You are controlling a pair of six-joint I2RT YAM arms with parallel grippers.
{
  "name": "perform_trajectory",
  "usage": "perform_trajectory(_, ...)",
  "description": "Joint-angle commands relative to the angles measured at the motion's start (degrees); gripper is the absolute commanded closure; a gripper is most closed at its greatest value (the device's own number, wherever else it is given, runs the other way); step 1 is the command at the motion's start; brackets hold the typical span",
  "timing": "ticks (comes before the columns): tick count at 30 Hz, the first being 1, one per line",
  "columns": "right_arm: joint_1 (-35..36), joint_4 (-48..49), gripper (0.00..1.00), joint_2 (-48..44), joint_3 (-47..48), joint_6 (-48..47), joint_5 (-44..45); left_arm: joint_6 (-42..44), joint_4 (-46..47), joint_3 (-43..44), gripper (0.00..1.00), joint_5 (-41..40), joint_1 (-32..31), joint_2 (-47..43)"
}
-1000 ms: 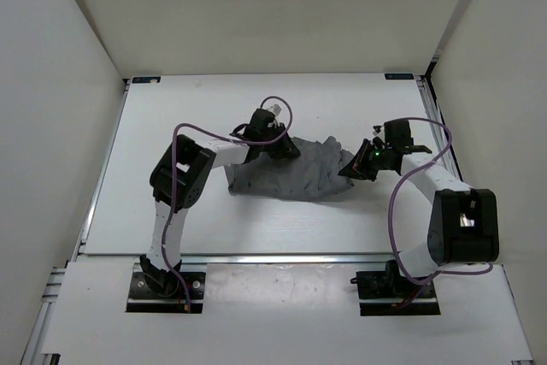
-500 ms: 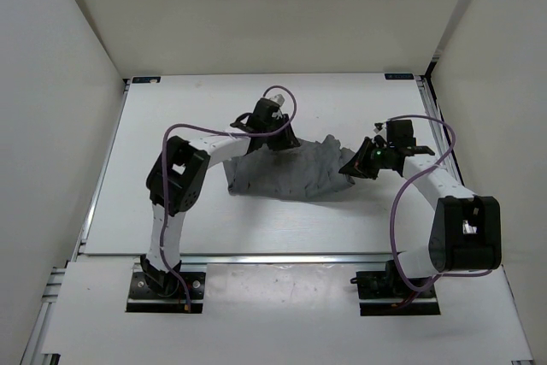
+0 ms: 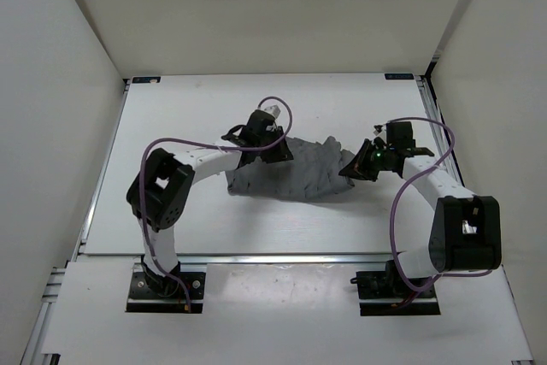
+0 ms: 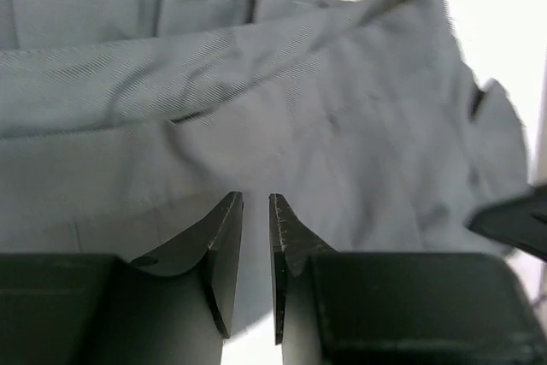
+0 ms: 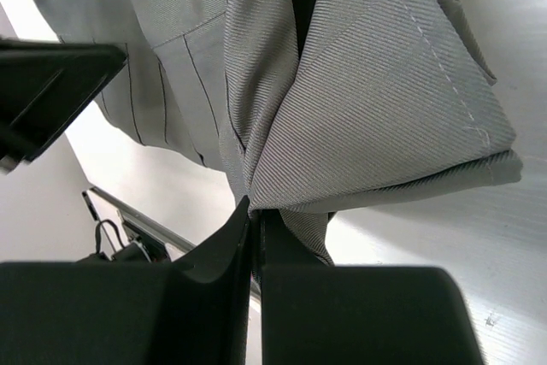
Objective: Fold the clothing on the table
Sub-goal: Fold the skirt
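Observation:
The clothing (image 3: 291, 175) is a grey pleated garment lying bunched in the middle of the white table (image 3: 188, 117). My left gripper (image 3: 278, 150) hovers over the middle of its far part. In the left wrist view the left gripper (image 4: 255, 197) stands open by a narrow gap, with nothing between the fingers and the cloth (image 4: 325, 108) spread just beyond the tips. My right gripper (image 3: 350, 168) is at the garment's right end. It (image 5: 255, 208) is shut on a folded corner of the clothing (image 5: 376, 100), which hangs bunched from the fingertips.
Silver rails run along the table's right side (image 3: 432, 117) and near edge (image 3: 282, 256). White walls close in the left, far and right sides. Purple cables loop above both arms. The other gripper's dark body (image 5: 51, 83) shows at the left of the right wrist view.
The left arm's elbow swung left; its gripper lifted toward the far side, then came back still raised over the middle of the cloth's far part, jaws widening then narrowing. The right gripper kept its hold, barely moving.

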Motion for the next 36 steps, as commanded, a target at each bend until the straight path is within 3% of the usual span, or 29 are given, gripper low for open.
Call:
perform_trajectory(1, -0.1, 0.8, 1.00, -1.6, -0.3, -0.5, -2.1, 1.4, 1.7, 1.4, 0.71, -1.7, -0.4, 2.0)
perform_trajectory(7, 0.1, 1.3, 1.00, -2.4, -0.7, 0.1, -2.8, 2.6, 0.8, 5.2, 0.73, -5.2, -0.4, 9.7)
perform_trajectory(15, -2.8, -3.1, 1.00, -5.5, 3.3, -2.6, -3.9, 2.1, 0.0, 5.2, 0.75, -6.1, -3.8, 12.2)
perform_trajectory(25, 10.3, 3.2, 1.00, -0.4, 17.8, -1.9, -14.3, 1.8, -0.6, 6.1, 0.74, -4.2, -4.9, 9.1)
perform_trajectory(30, 15.6, 6.2, 1.00, 3.6, 18.8, -0.8, -17.1, 1.8, -1.6, 8.0, 0.70, -2.4, -2.9, 6.8)
perform_trajectory(36, 14.5, 7.0, 1.00, 2.6, 15.2, -1.1, -17.1, 6.1, -9.3, 9.3, 0.59, -5.3, 2.0, -3.5)
